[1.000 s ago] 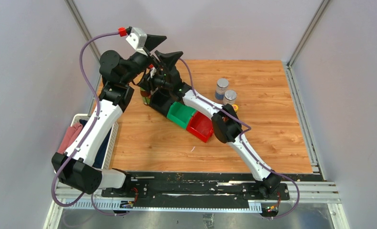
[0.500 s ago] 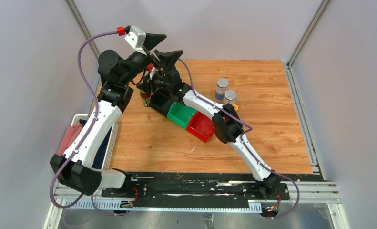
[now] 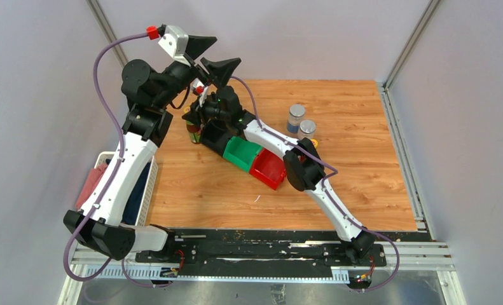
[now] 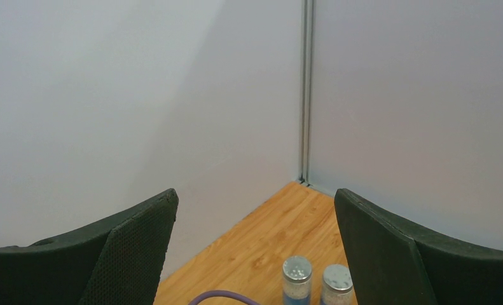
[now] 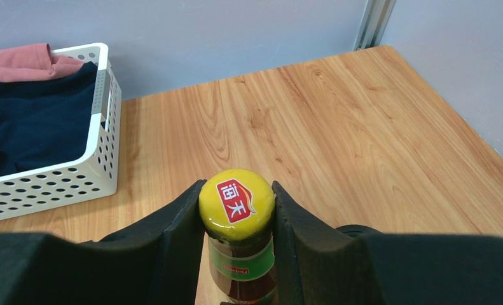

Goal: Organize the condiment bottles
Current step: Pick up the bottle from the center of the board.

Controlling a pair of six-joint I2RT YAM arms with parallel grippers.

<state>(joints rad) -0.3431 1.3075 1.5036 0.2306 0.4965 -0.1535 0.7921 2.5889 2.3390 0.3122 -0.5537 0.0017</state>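
Note:
My right gripper (image 5: 238, 213) is shut on the yellow cap of a dark brown bottle (image 5: 242, 267) with a green label. The bottle stands upright at the table's far left, beside the black bin; it also shows in the top view (image 3: 192, 132). My left gripper (image 3: 226, 51) is open and empty, raised high above that spot. Two silver-lidded shakers (image 3: 296, 117) (image 3: 307, 129) stand together at the far right, also in the left wrist view (image 4: 297, 277) (image 4: 337, 283). A yellow cap (image 3: 314, 144) peeks out beside the right arm. The clear black-capped bottles are hidden.
A black bin (image 3: 213, 135), a green bin (image 3: 243, 154) and a red bin (image 3: 266, 168) stand in a diagonal row mid-table. A white basket (image 5: 102, 133) with dark and pink cloth sits off the table's left edge. Grey walls close in the back and sides.
My left arm has lifted up a little, its gripper still open. My right gripper has stayed shut on the brown bottle in the same place.

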